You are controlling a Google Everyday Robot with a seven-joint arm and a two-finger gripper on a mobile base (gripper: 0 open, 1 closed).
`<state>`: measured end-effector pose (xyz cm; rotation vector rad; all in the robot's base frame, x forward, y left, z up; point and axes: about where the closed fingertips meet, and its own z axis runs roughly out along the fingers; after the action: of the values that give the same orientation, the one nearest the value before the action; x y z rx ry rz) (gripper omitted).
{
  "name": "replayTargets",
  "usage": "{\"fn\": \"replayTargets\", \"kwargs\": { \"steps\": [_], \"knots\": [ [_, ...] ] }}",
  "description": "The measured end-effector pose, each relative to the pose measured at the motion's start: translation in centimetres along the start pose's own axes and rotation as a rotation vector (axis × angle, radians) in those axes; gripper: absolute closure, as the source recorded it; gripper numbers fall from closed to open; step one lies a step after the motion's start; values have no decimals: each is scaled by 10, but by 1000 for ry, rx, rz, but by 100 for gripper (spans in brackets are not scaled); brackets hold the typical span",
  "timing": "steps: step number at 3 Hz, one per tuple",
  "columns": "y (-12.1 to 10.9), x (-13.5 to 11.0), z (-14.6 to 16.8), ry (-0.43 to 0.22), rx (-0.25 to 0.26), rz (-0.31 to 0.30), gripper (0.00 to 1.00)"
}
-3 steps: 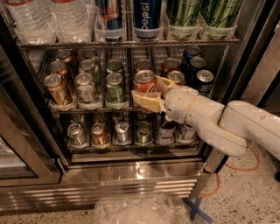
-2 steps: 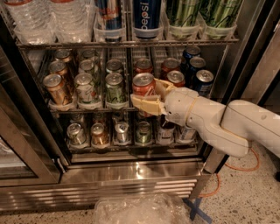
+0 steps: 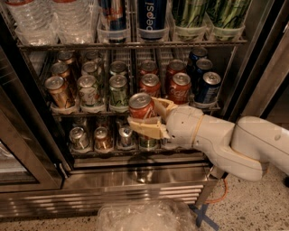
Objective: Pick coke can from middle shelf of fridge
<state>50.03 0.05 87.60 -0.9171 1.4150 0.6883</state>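
The fridge (image 3: 135, 180) stands open with wire racks of drinks. My gripper (image 3: 144, 115) is shut on a red coke can (image 3: 141, 107) and holds it upright in front of the middle shelf (image 3: 135, 111), out past its front rail. The cream fingers (image 3: 143, 128) wrap the can from below and from the right. More red coke cans (image 3: 179, 88) stand in the lanes behind, with bronze cans (image 3: 57, 90) at the left, green-and-white cans (image 3: 118, 89) in the middle and dark blue cans (image 3: 207, 86) at the right. My white arm (image 3: 235, 144) reaches in from the right.
The top rack holds water bottles (image 3: 54, 18), a Pepsi can (image 3: 151, 17) and tall green cans (image 3: 207, 13). The bottom rack holds several cans (image 3: 79, 138). A glass door (image 3: 18, 149) is shut at the left. A crumpled clear plastic bag (image 3: 144, 216) lies on the floor below.
My gripper has drawn the coke can out of its lane, down and toward the camera, and the can now hangs in front of the shelf's rail.
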Motion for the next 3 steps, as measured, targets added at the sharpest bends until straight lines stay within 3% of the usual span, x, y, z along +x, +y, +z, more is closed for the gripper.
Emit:
{"fn": "replayTargets", "kwargs": {
  "steps": [1, 3],
  "knots": [
    [26, 9, -10, -4, -18, 9, 100],
    [64, 21, -41, -47, 6, 9, 100]
  ]
}}
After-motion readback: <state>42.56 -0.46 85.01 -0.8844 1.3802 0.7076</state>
